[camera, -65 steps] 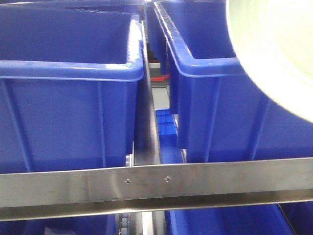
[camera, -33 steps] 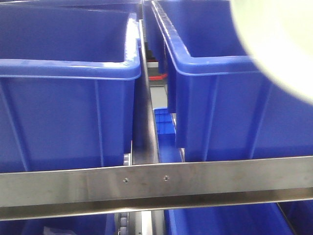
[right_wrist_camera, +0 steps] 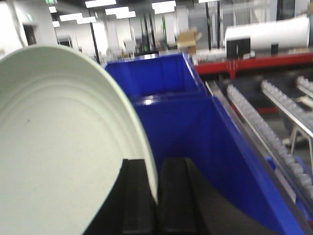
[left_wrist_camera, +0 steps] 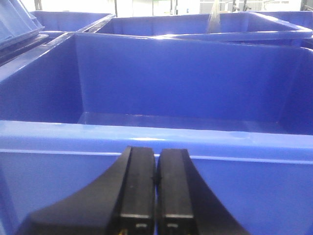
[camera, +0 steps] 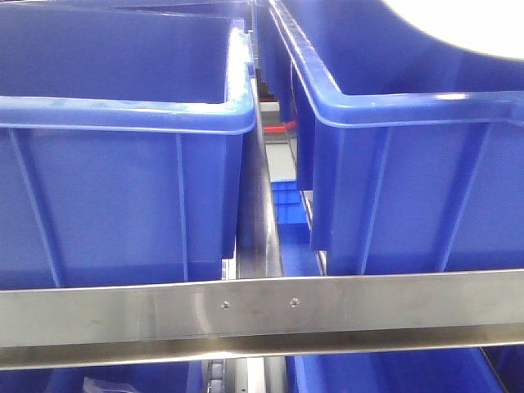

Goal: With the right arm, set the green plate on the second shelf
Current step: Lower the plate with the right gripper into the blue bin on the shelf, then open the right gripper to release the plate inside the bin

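The green plate fills the left of the right wrist view, standing on edge with its faint rings facing me. My right gripper is shut on its rim, one finger on each face. In the front view only a pale sliver of the green plate shows at the top right corner, above a blue bin. My left gripper is shut with nothing between its fingers, just short of the near wall of a blue bin. The second shelf cannot be told apart in these views.
Two large blue bins sit side by side behind a steel rail. A steel divider runs between them. More blue bins show below the rail. A roller track runs along the right of the right bin.
The plate has risen toward the top right of the front view, from covering much of that corner to a thin sliver. The bins have shifted slightly right in that view.
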You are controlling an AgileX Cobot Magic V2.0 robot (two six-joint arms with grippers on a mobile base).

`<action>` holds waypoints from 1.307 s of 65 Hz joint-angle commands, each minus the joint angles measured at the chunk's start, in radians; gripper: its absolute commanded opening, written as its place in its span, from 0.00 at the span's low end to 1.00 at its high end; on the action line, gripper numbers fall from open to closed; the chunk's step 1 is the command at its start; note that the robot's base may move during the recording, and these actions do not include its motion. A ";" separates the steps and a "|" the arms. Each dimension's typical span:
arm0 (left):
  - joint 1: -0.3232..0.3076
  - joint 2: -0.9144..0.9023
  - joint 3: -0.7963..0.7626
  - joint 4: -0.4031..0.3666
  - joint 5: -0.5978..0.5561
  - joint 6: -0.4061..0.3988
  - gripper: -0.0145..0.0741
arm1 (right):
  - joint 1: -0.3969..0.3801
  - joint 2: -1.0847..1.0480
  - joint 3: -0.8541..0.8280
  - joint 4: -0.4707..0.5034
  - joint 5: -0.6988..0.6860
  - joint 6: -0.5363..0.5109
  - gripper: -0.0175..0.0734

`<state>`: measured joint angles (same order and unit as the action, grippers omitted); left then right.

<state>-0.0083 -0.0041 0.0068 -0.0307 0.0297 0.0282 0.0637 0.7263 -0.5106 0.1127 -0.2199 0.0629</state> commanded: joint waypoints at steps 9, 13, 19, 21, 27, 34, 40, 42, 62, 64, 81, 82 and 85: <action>-0.001 -0.017 0.040 -0.003 -0.089 -0.002 0.31 | -0.002 0.429 -0.350 0.009 -0.073 0.007 0.27; -0.001 -0.017 0.040 -0.003 -0.089 -0.002 0.31 | -0.002 0.553 -0.446 0.009 -0.019 0.007 0.32; -0.001 -0.017 0.040 -0.003 -0.089 -0.002 0.31 | -0.002 0.696 -0.586 0.009 0.085 0.007 0.46; -0.001 -0.017 0.040 -0.003 -0.089 -0.002 0.31 | -0.002 0.735 -0.639 0.009 0.121 0.007 0.52; -0.001 -0.017 0.040 -0.003 -0.089 -0.002 0.31 | -0.002 0.839 -0.763 0.009 0.263 0.007 0.67; -0.001 -0.017 0.040 -0.003 -0.089 -0.002 0.31 | -0.002 0.909 -0.905 0.009 0.434 0.007 0.67; -0.001 -0.017 0.040 -0.003 -0.089 -0.002 0.31 | -0.002 0.923 -0.972 0.009 0.534 0.007 0.60; -0.001 -0.017 0.040 -0.003 -0.089 -0.002 0.31 | -0.002 0.915 -0.981 0.008 0.548 0.006 0.55; -0.001 -0.017 0.040 -0.003 -0.089 -0.002 0.31 | -0.002 0.714 -0.935 -0.002 0.593 0.000 0.25; -0.001 -0.017 0.040 -0.003 -0.089 -0.002 0.31 | -0.002 0.682 -0.916 -0.002 0.593 0.000 0.25; -0.001 -0.017 0.040 -0.003 -0.089 -0.002 0.31 | -0.002 0.269 -0.607 -0.006 0.560 -0.005 0.25; -0.001 -0.017 0.040 -0.003 -0.089 -0.002 0.31 | -0.002 0.244 -0.588 -0.006 0.560 -0.005 0.25; -0.001 -0.017 0.040 -0.003 -0.089 -0.002 0.31 | -0.002 0.158 -0.523 -0.006 0.566 -0.005 0.25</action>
<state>-0.0083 -0.0041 0.0068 -0.0307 0.0297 0.0282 0.0637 1.0295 -1.0912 0.1082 0.4323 0.0629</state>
